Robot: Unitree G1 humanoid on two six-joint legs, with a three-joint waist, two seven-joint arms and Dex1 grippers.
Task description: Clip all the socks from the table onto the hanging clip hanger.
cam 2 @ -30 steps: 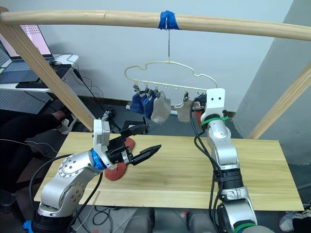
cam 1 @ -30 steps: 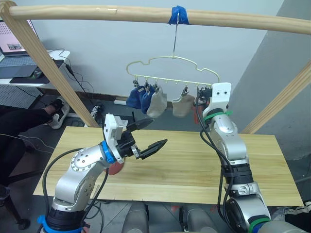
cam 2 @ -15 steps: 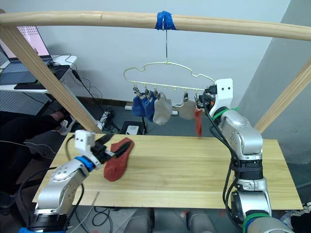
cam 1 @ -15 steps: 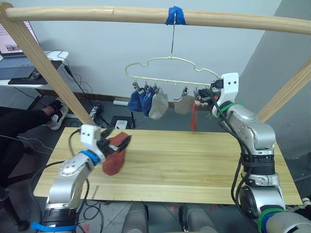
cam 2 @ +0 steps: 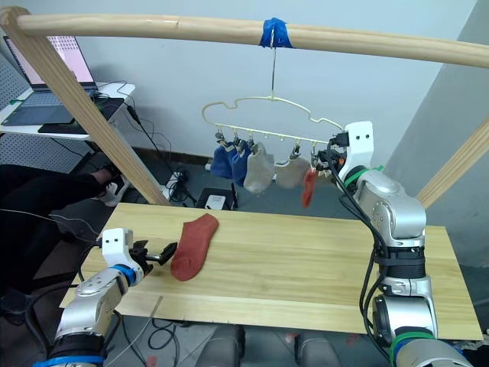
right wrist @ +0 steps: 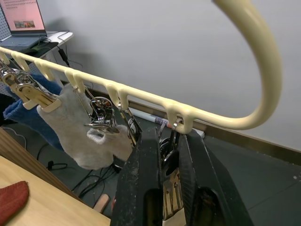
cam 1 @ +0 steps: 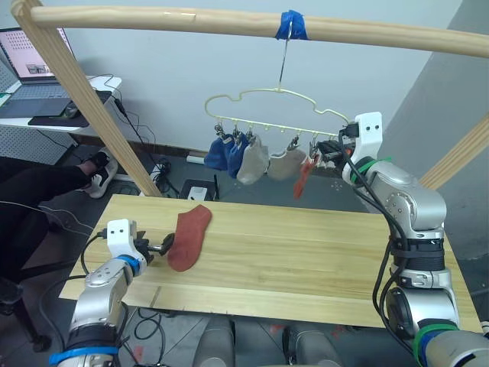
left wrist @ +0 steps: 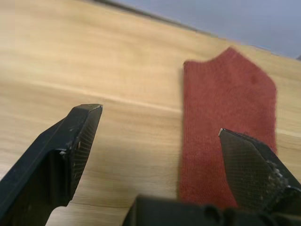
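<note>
One rust-red sock lies flat on the left part of the pale wooden table. My left gripper sits low just left of it, open, with the sock ahead of its right finger. The yellow-green clip hanger hangs from the pole, carrying two blue socks, two grey socks and a rust-red sock. My right gripper is up at the hanger's right end, shut on a silver clip.
A thick wooden pole frame spans overhead, with slanted legs at both table ends. A desk with a laptop stands far left, and a person's leg shows beside it. Cables lie on the floor behind the table.
My left gripper has come down from mid-air to the table's left side beside the red sock. My right gripper has barely moved at the hanger's right end, where the red sock was already hanging.
</note>
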